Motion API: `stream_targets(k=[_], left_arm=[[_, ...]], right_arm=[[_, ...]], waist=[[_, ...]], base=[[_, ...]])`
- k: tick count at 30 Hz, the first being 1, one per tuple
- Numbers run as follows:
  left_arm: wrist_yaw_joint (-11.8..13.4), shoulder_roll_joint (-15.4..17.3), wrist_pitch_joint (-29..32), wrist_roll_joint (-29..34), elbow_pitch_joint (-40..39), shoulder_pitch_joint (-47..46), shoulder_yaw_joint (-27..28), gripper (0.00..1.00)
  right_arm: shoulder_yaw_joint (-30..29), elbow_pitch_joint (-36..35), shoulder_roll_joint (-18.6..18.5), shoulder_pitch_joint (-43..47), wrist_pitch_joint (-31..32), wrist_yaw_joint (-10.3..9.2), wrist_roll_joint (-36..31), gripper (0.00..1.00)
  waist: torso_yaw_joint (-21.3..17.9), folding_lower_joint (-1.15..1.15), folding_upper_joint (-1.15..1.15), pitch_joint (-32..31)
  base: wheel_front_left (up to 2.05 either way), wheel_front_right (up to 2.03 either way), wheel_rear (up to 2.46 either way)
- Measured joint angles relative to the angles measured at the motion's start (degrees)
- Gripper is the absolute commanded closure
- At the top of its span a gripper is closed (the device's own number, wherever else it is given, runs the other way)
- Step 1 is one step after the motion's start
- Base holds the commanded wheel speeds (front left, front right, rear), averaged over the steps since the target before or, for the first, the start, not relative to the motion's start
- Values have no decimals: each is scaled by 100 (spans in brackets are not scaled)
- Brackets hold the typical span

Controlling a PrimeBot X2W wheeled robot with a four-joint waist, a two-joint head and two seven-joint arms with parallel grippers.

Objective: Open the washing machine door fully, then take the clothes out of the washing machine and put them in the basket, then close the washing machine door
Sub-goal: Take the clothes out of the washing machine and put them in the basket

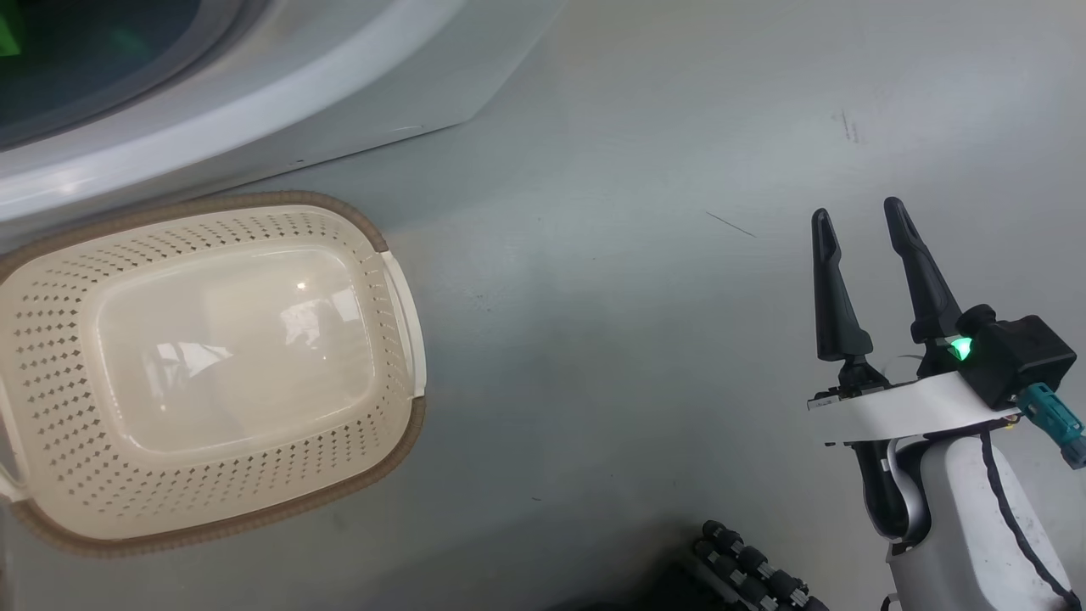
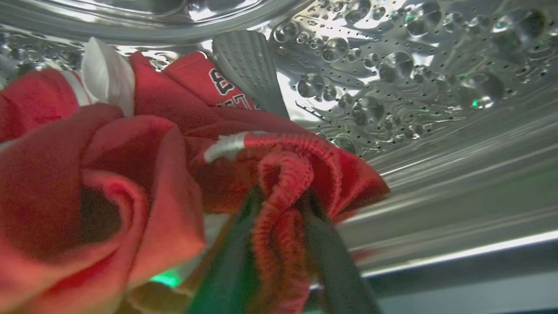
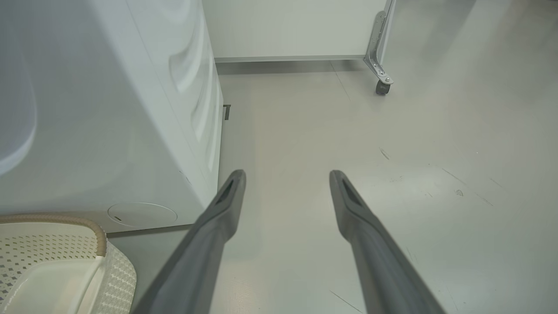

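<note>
Inside the perforated steel drum of the washing machine lie the clothes, bright red with white trim and black lettering. My left gripper is in the drum, its two dark fingers pressed against either side of a ribbed red fold. The cream basket stands empty on the floor right in front of the machine, and its corner lies left of my right gripper. That right gripper hovers open over bare floor, holding nothing. I cannot make out the washing machine door for certain.
A grey ribbed paddle stands up in the drum behind the clothes. Beyond the machine's corner a metal leg on a caster wheel stands by a pale wall. Grey floor stretches right of the basket.
</note>
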Motion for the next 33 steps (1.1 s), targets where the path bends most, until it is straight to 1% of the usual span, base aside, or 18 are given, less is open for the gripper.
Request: stream_targets(k=[1, 9, 13, 17, 19, 25, 28, 33], left_arm=[[5, 15, 24, 1, 42, -16, 2, 100], [109, 55, 65, 199, 260, -198, -68, 100], [133, 47, -43, 200, 309, -236, -47, 100], [142, -96, -274, 167, 326, -240, -15, 100], [142, -183, -461, 125, 327, -240, 14, 100], [174, -308, -1159, 14, 315, -180, 187, 100], [181, -366, -1504, -111, 314, 15, 290, 100], [181, -597, -2078, -194, 294, 372, 349, 100]], right_arm=[[2, 9, 0, -1, 0, 0, 1, 0], [2, 35, 2, -15, 0, 0, 4, 0], [0, 38, 3, -62, 0, 0, 83, 0], [-113, 31, 4, -83, 0, -9, 100, 0], [-153, 31, 3, -83, 0, -12, 101, 0], [-210, 35, 5, -85, 0, -16, 100, 0], [-276, 37, 5, -87, 0, -18, 97, 0], [-381, 40, 2, -87, 0, -18, 68, 0]], waist=[[-4, 0, 0, -1], [-27, 0, 0, -6], [-22, 0, 0, -5], [31, 0, 0, -18], [79, 0, 0, -23], [248, 0, 0, -85], [327, -1, 0, -150], [473, 0, 0, -281]], base=[[0, 0, 0], [0, 0, 0], [0, 0, 0], [0, 0, 0], [0, 0, 0], [0, 0, 0], [0, 0, 0], [0, 0, 0]])
